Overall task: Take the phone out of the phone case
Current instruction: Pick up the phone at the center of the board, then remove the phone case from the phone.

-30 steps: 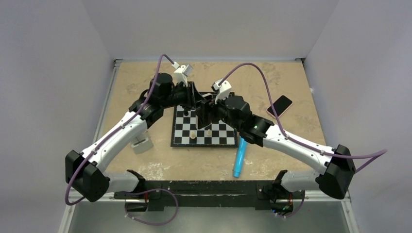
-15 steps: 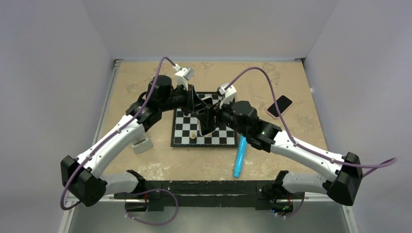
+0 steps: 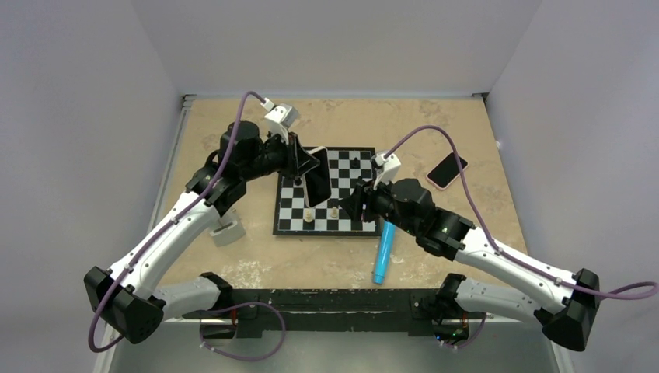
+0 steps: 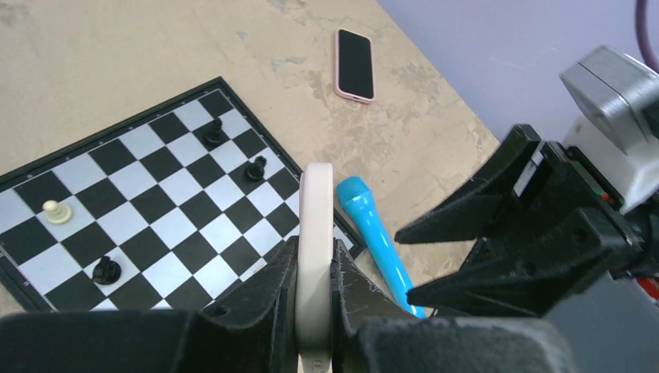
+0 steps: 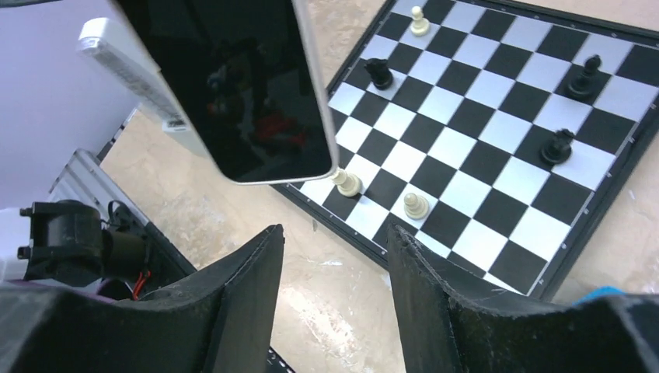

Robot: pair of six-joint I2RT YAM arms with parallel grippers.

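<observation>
Surface: tan mottled tabletop (image 3: 435, 124), carrying a black-and-white chessboard (image 3: 353, 214) at its centre.

My left gripper (image 4: 315, 260) is clamped across the thickness of the black-screened phone in its cream case (image 5: 249, 93) and holds it on edge in the air above the left part of the board. My right gripper (image 5: 334, 237) hangs near it with jaws spread and nothing between them. It touches neither phone nor case. The phone appears seated in the case, so extraction is not yet done.

Hazards:
- My left fingers pinch phone and case together. A pull from the right gripper against that clamp would likely separate nothing and could twist the assembly loose.
- A slip drops it onto the board and scatters the small chess pieces (image 3: 309, 215).
- The blue plastic cylinder (image 3: 382, 252) by the board's right near corner sits under my right arm's approach.
- The pink-cased phone (image 3: 447, 170) lying well apart is not the held one.
</observation>
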